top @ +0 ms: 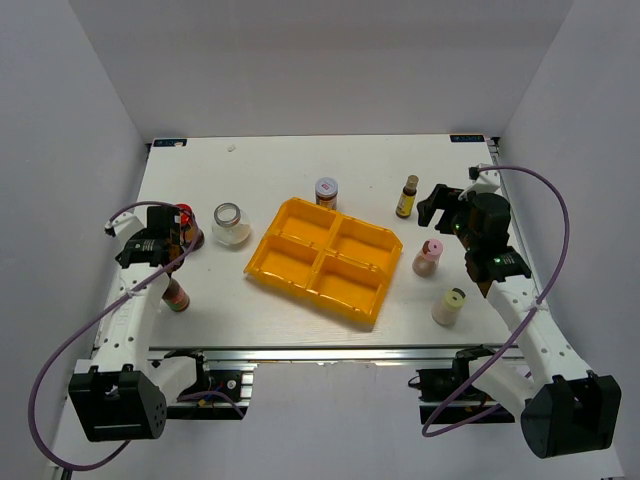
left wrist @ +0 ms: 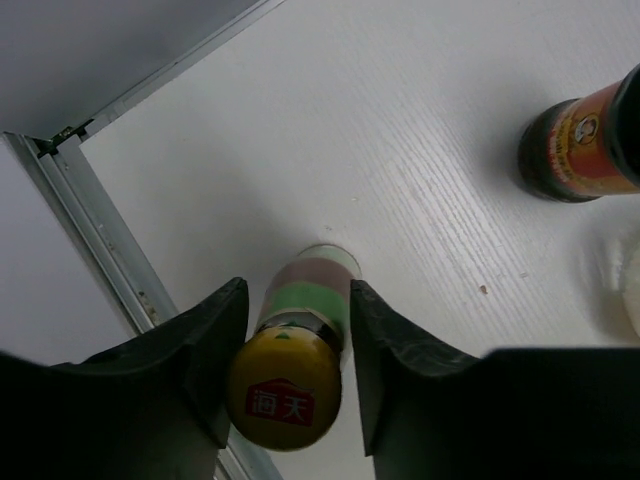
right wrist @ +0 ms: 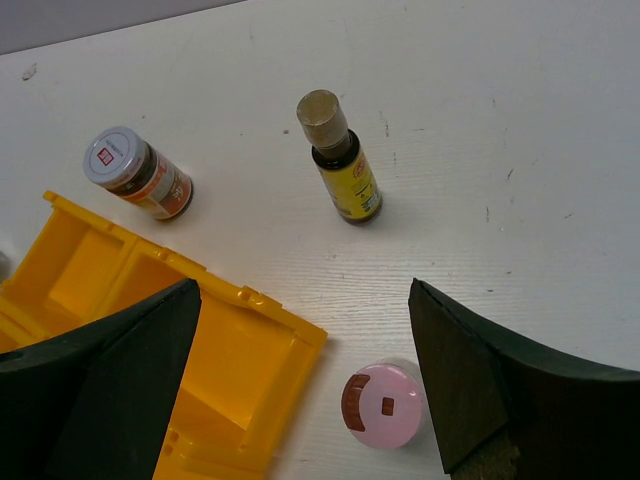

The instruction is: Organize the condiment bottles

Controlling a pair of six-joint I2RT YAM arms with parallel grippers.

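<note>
My left gripper (left wrist: 295, 290) is closing round a slim bottle (left wrist: 305, 300) with a yellow cap and a pink and green label. The bottle's base rests on the table near the left edge (top: 176, 296). A red-capped bottle (top: 187, 225) stands just beyond it (left wrist: 575, 150). My right gripper (right wrist: 305, 290) is wide open above the pink-capped bottle (right wrist: 385, 408) (top: 428, 258), which stands beside the tray. Farther off stand a slim brown bottle (right wrist: 340, 165) and a silver-lidded jar (right wrist: 130, 170). A glass jar (top: 231, 224) and a pale-yellow-capped bottle (top: 449, 306) also stand on the table.
The yellow four-compartment tray (top: 350, 285) lies at the table's middle with nothing in it, and its corner shows in the right wrist view (right wrist: 230, 360). The table's front rail and front-left corner (left wrist: 45, 140) are close to my left gripper. White walls enclose three sides.
</note>
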